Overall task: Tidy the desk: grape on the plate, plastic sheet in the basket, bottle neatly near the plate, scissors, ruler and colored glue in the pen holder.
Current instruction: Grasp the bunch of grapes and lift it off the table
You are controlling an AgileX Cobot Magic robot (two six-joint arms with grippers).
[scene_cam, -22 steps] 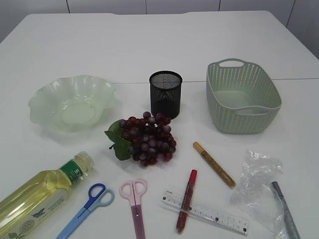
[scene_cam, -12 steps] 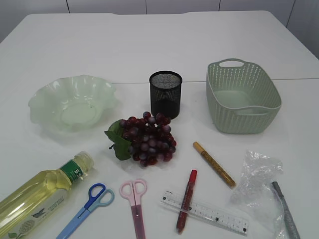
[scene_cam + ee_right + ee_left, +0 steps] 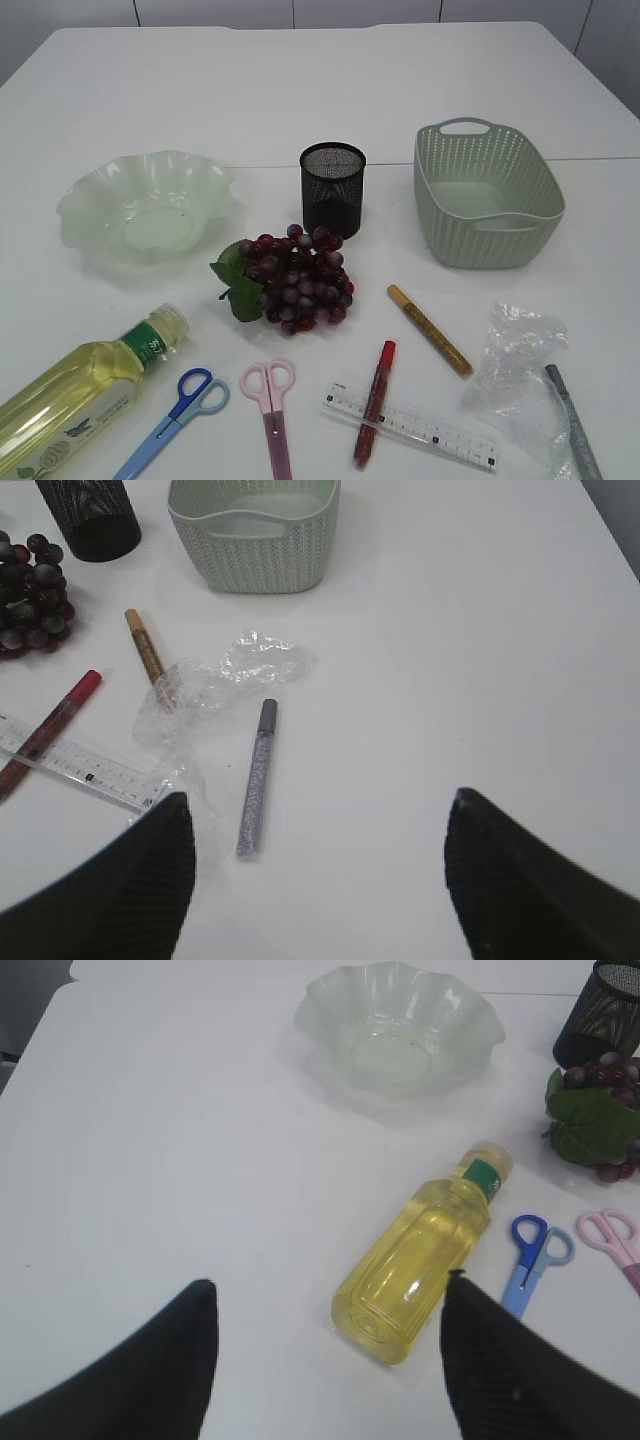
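In the exterior view neither arm is showing, and the bottle (image 3: pixel 75 400), the blue scissors (image 3: pixel 172 423), the pink scissors (image 3: pixel 272 412) and the silver glue pen (image 3: pixel 572 420) are all running off the bottom edge. Each wrist view is showing only the two dark fingertips of its gripper at the lower corners.

The plate (image 3: pixel 146 205) is sitting at the left, pale green, translucent, with a wavy rim. The pen holder (image 3: pixel 333 188) is standing upright in the middle, a black mesh cylinder. The basket (image 3: pixel 487 193), matte green with a woven pattern and cut-out handles, is sitting at the right. The grape bunch (image 3: pixel 295 278), dark red with a green leaf, is lying in front of the pen holder, near it. The clear ruler (image 3: pixel 408 426) is lying near the front edge with the red glue pen (image 3: pixel 375 402) crossing over it; the gold glue pen (image 3: pixel 429 329) is lying apart on bare table. The crinkled clear plastic sheet (image 3: pixel 515 375) is lying beside the silver pen, touching it.

The left gripper (image 3: pixel 325 1360) is hanging with jaws spread wide, holding nothing, above the table, with the lying bottle of yellow liquid just ahead of its fingers. The right gripper (image 3: pixel 315 870) is likewise wide apart and empty, above bare table, near the silver pen.
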